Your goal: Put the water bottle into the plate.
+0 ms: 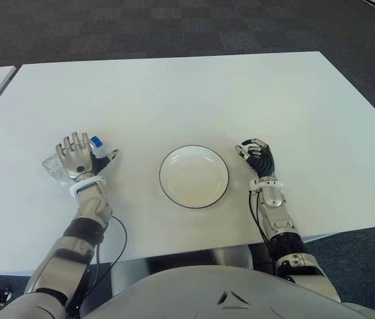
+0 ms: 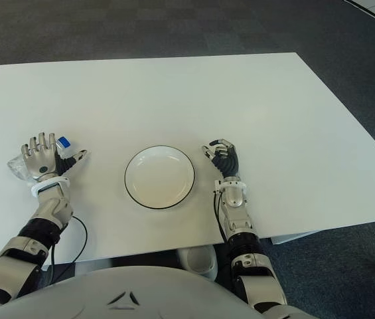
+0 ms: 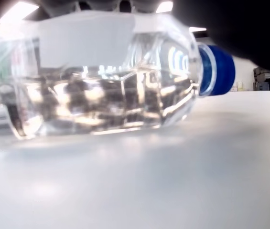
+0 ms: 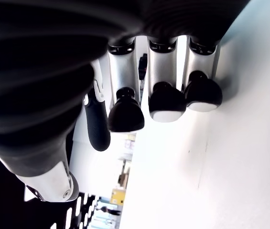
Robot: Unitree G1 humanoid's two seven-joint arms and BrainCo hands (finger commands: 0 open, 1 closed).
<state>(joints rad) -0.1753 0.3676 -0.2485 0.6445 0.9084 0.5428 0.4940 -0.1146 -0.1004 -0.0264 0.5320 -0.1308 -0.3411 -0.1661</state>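
Bright, even overhead light; soft shadows on table (image 1: 174, 93); ceiling-lamp glare, possibly slight blur, across water bottle (image 3: 96, 76).

The plate (image 1: 194, 177) is set on the table (image 1: 174, 93), pretty much between both hands. The water bottle (image 1: 74, 159) is laid on its side well to the plate's left, right under the left hand (image 1: 75, 156). The right hand (image 1: 259, 157) is seen just right of the plate.

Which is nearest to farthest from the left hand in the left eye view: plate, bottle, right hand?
1. Bottle, lying on its side under the left hand.
2. Plate, at the table's middle.
3. Right hand, beyond the plate's right side.
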